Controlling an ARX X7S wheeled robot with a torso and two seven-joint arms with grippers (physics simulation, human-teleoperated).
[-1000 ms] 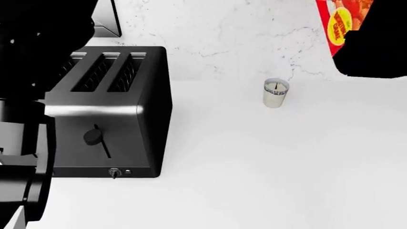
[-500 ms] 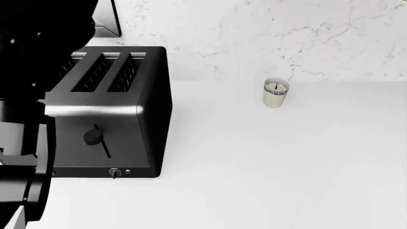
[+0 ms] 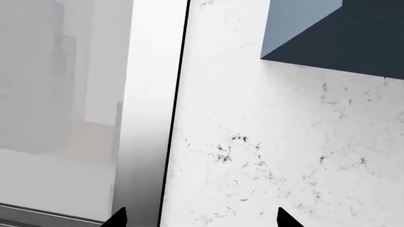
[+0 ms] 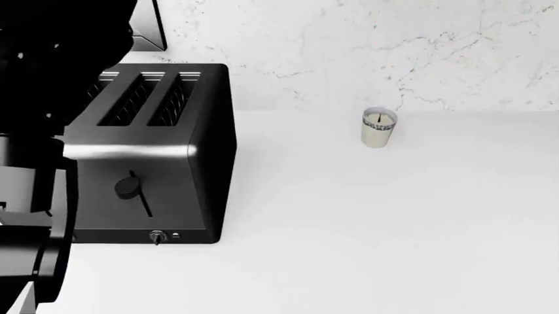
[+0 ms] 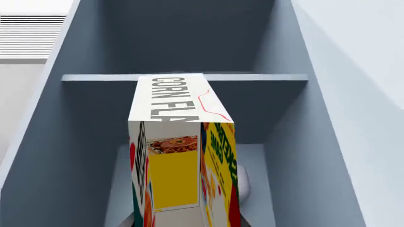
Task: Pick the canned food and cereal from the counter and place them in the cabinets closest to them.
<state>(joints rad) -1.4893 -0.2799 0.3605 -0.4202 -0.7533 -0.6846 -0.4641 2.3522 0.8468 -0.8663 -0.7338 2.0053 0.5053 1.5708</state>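
Observation:
The cereal (image 5: pixel 180 161), a yellow-and-white CORN FLAKES box, fills the middle of the right wrist view. My right gripper (image 5: pixel 183 222) is shut on its lower part, and its fingers are mostly hidden by the box. The box is held upright at the mouth of an open blue-grey cabinet (image 5: pixel 183 38), below the level of its shelf (image 5: pixel 265 78). My left gripper (image 3: pixel 200 220) is open with nothing between its dark fingertips (image 3: pixel 284 218); it faces a marbled white wall. The canned food is out of view. The white counter (image 4: pixel 393 229) shows in the head view.
A black four-slot toaster (image 4: pixel 153 157) stands on the counter at the left, beside my left arm (image 4: pixel 35 163). A small cream shaker (image 4: pixel 378 127) stands near the marbled backsplash (image 4: pixel 349 46). A blue-grey cabinet underside (image 3: pixel 334 33) hangs near the left gripper.
The cereal box and the right arm, at the head view's top right corner one second ago, have risen out of that view. The toaster, shaker and left arm have not moved.

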